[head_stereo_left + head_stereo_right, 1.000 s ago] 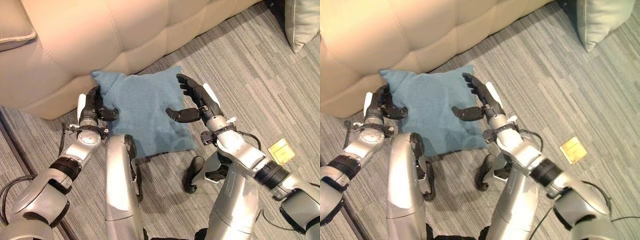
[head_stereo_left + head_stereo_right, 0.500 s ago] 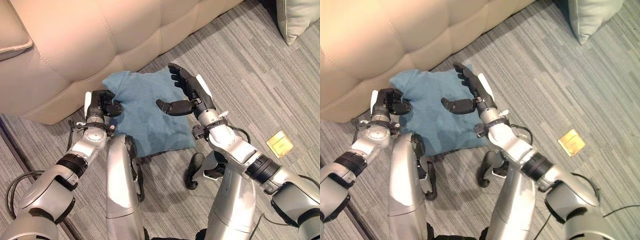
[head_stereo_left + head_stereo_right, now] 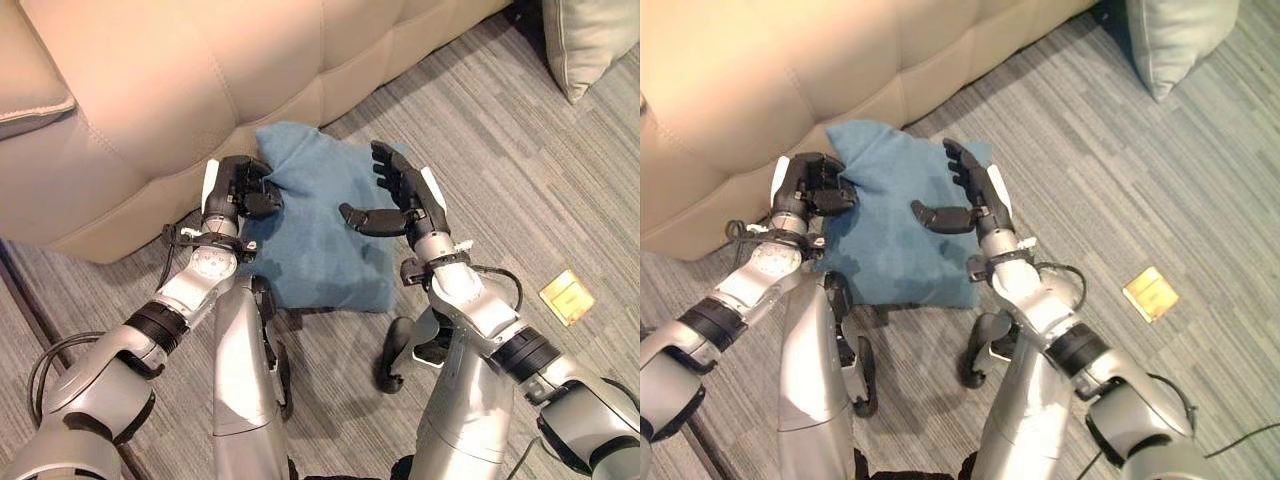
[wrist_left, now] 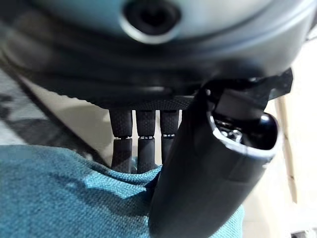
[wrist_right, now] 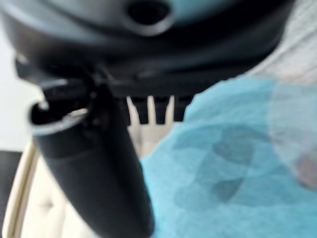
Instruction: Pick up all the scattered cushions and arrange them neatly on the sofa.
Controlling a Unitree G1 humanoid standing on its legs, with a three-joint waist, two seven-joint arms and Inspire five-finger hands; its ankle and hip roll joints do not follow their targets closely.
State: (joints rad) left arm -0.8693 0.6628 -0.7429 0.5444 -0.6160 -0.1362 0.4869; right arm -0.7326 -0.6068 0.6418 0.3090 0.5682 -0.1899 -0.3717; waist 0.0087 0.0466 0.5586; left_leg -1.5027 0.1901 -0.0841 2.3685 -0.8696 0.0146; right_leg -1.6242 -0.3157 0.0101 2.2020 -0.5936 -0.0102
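A blue cushion lies on the carpet against the base of the beige sofa, its cloth bunched at the far left corner. My left hand is shut on that corner; in the left wrist view the fingers and thumb pinch the teal cloth. My right hand is open over the cushion's right side, fingers straight and thumb stretched across the cloth. A second, grey-green cushion lies on the floor at the far right.
The sofa's tufted front rises just beyond the blue cushion, and a seat cushion shows at the left. A small yellow card lies on the striped carpet to the right of my right arm.
My left hand has dragged the cushion's left corner to the right along the sofa base, bunching the cloth. The right hand stays open over the right side, a little further right.
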